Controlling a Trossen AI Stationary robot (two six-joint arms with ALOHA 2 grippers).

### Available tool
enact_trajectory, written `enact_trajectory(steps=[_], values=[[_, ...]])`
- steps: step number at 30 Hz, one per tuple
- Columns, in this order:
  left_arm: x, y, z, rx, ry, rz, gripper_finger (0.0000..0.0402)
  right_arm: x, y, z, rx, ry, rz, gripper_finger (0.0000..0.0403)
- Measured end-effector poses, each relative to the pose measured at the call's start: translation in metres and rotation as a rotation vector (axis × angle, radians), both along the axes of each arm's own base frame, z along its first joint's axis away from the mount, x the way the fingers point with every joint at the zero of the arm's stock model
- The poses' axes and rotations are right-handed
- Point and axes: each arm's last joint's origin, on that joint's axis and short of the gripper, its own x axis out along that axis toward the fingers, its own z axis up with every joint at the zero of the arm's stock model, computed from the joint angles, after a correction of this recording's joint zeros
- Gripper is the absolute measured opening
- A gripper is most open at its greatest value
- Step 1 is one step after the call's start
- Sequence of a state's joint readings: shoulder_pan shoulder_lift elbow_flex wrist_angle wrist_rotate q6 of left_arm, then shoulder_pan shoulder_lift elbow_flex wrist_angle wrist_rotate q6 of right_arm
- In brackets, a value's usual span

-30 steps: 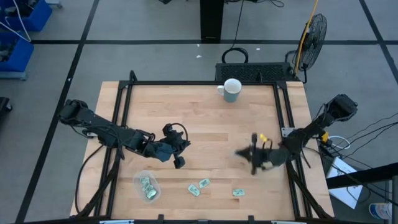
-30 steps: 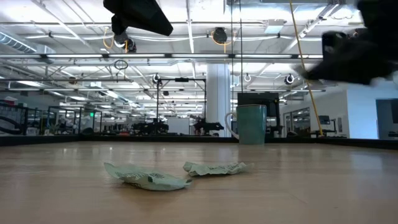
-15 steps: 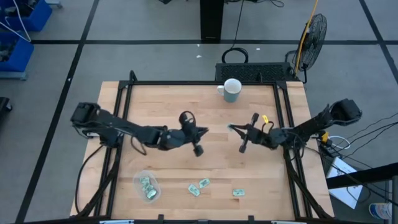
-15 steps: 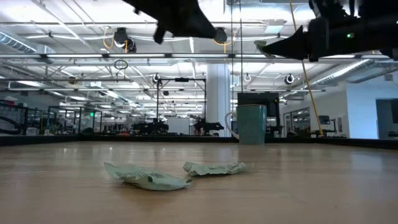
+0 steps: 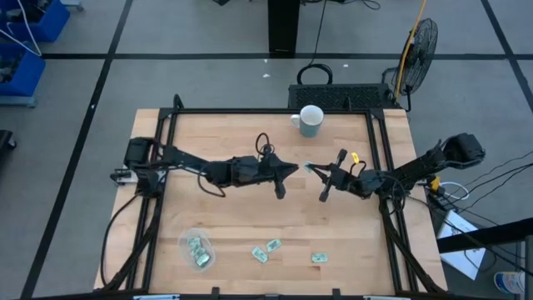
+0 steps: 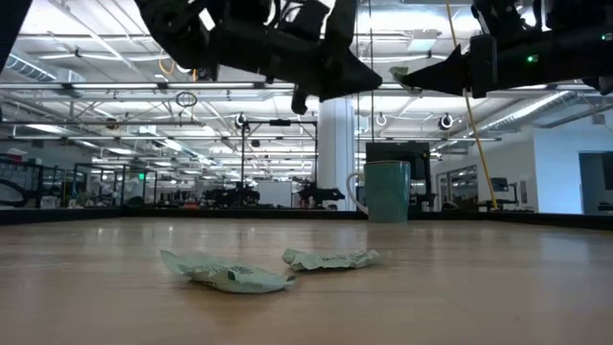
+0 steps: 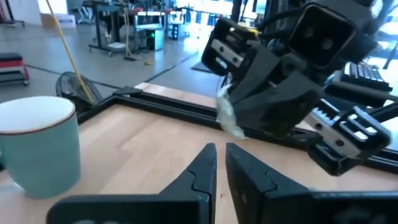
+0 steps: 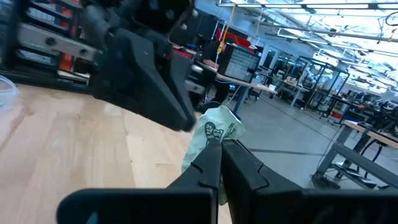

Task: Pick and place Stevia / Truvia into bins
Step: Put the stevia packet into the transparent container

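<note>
Above mid-bench, the right gripper (image 5: 312, 169) has its jaws pinched on a crumpled pale green and white paper packet (image 8: 215, 135). The left gripper (image 5: 291, 167) faces it closely, jaws nearly closed and empty. More such packets lie in the small clear plastic tub (image 5: 196, 249) and loose on the wooden bench (image 5: 341, 242) near the front edge.

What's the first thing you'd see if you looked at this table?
Two dark arms meet nose to nose in the air above the middle of the table. The right gripper has its jaws shut on a pale green packet, and the left gripper points right at it. Three more packets lie near the front edge, beside a clear tub.
</note>
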State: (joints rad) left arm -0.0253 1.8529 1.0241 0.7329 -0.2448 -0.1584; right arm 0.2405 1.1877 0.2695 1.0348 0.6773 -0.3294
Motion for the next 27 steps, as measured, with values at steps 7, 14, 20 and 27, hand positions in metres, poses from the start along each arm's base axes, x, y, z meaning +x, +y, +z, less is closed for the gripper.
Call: enact_trajectory(steps=[7, 14, 20, 27], values=[[0.005, 0.008, 0.001, -0.001, -0.066, -0.061, 0.0117, 0.001, -0.004, 0.0, -0.003, 0.002, -0.02, 0.0004], [0.014, 0.013, 0.02, 0.095, -0.099, -0.045, 0.0174, 0.001, -0.01, 0.0, 0.017, -0.012, -0.038, 0.0004], [0.026, 0.022, 0.027, 0.057, -0.003, -0.058, 0.0177, 0.003, -0.01, 0.005, 0.023, -0.058, 0.038, 0.0004], [0.037, 0.02, 0.028, 0.065, -0.025, -0.061, 0.0177, 0.002, -0.01, 0.007, 0.007, -0.081, 0.04, 0.0004]])
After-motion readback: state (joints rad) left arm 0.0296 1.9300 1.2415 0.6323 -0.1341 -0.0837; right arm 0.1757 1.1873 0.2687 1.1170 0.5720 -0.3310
